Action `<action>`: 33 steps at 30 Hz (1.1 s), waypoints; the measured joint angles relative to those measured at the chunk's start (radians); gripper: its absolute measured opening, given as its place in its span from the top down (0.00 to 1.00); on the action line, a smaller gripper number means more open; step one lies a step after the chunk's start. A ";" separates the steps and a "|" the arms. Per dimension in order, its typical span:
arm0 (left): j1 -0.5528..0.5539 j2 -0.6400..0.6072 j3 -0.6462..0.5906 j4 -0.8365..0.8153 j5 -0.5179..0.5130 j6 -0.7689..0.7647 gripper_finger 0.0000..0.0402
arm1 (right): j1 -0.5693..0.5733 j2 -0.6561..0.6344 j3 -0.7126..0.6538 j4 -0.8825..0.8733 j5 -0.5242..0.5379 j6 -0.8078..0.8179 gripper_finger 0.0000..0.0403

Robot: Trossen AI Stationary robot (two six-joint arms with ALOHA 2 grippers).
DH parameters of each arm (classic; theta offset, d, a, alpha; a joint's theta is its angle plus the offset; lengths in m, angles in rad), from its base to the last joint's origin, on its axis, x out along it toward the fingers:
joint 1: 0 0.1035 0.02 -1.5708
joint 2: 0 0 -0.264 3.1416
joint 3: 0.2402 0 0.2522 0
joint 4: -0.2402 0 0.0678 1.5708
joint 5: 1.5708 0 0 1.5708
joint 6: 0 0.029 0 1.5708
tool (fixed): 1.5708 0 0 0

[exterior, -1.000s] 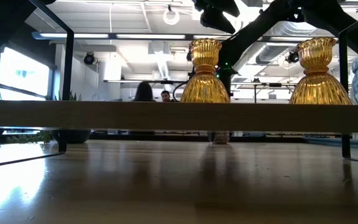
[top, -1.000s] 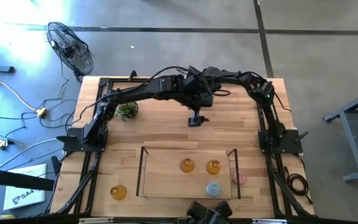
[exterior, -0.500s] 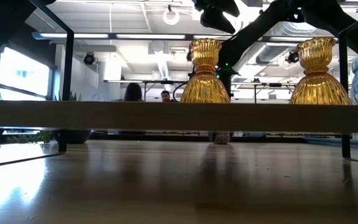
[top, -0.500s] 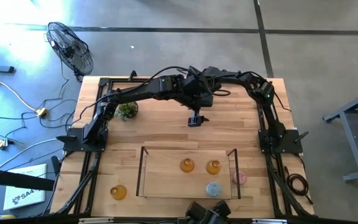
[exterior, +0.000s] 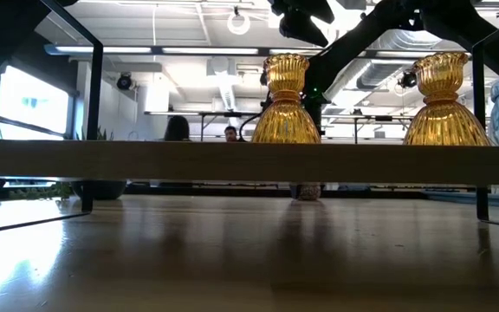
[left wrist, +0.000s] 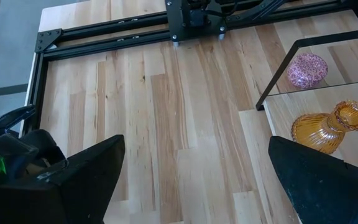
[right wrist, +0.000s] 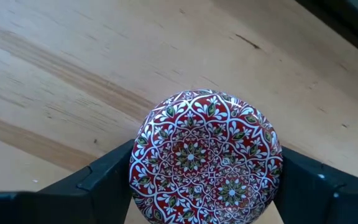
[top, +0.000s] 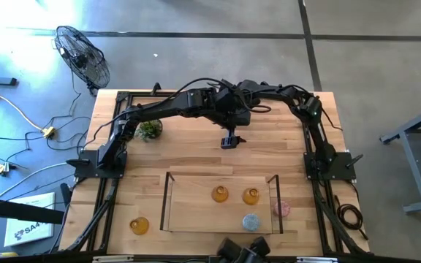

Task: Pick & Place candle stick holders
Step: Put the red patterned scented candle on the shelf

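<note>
- We see the right claw open around a round red-patterned holder on the desk.
- Left claw is spread wide, empty.
- Two amber holders and a blue one sit inside the tray; the pink one is just outside.

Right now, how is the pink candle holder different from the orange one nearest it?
The pink holder is low and round; the orange holder has a narrow neck and flared rim. The pink holder sits on the table outside the black frame; the orange holder stands on the raised board inside. Both are small glass.
</note>
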 joint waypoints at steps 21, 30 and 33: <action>0.000 0.000 0.000 0.000 0.000 0.000 0.03 | 0.002 0.000 0.000 0.019 -0.004 0.074 0.25; 0.000 0.000 0.000 0.000 0.000 0.000 0.03 | 0.000 0.001 0.000 0.026 -0.001 0.011 0.25; 0.000 0.000 0.000 0.000 0.000 0.000 0.03 | 0.013 0.001 0.000 0.023 0.042 0.018 0.25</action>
